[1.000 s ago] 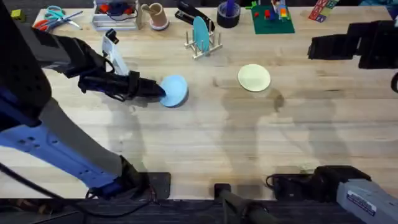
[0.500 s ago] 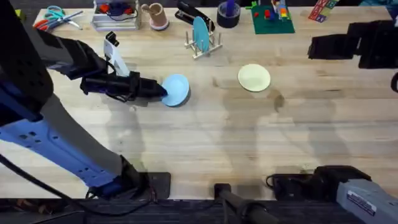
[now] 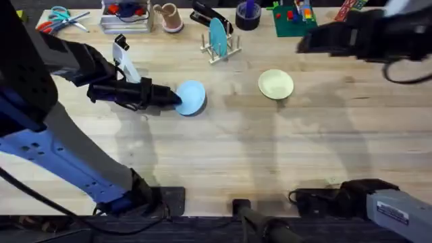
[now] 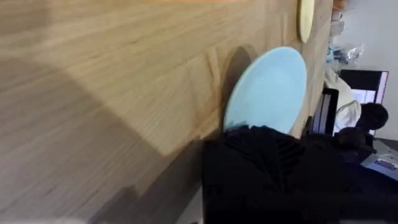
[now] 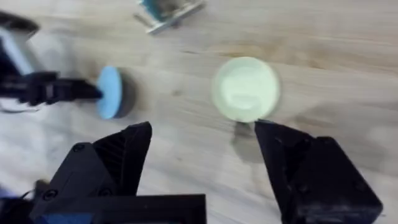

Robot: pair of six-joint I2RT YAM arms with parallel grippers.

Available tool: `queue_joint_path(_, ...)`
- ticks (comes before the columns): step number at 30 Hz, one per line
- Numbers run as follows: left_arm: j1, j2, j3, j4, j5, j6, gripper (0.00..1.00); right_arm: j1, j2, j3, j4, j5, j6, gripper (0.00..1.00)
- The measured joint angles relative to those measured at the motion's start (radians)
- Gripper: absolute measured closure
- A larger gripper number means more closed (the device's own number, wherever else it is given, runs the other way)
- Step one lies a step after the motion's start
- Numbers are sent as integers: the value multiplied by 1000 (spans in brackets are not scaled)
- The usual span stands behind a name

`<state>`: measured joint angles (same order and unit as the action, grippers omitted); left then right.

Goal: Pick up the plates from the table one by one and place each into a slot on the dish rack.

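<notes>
1. The table (image 3: 223,148) is bearing 2 loose plates.
2. The dish rack (image 3: 221,48) is holding 1 blue plate (image 3: 217,34) upright.
3. The left gripper (image 3: 174,98) is pinching the light blue plate (image 3: 191,98) by its edge.
4. The right gripper (image 5: 202,140) is hovering, jaws apart, to the right of the cream plate (image 3: 275,84).

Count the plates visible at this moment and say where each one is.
3. One light blue plate stands upright in the dish rack; a second light blue plate is at the left gripper; the cream-yellow plate lies flat on the table.
</notes>
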<state>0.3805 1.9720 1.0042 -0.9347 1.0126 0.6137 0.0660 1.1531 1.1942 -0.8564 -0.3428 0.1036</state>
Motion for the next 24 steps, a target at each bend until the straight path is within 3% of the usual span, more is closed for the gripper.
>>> queue_joint_path(11, 0, 0, 0, 0, 0, 0, 960, 223, 248, 0, 225, -107, 93, 7)
queue_joint_path(24, 0, 0, 0, 0, 0, 0, 960, 383, 527, 0, 483, -213, 235, 7)
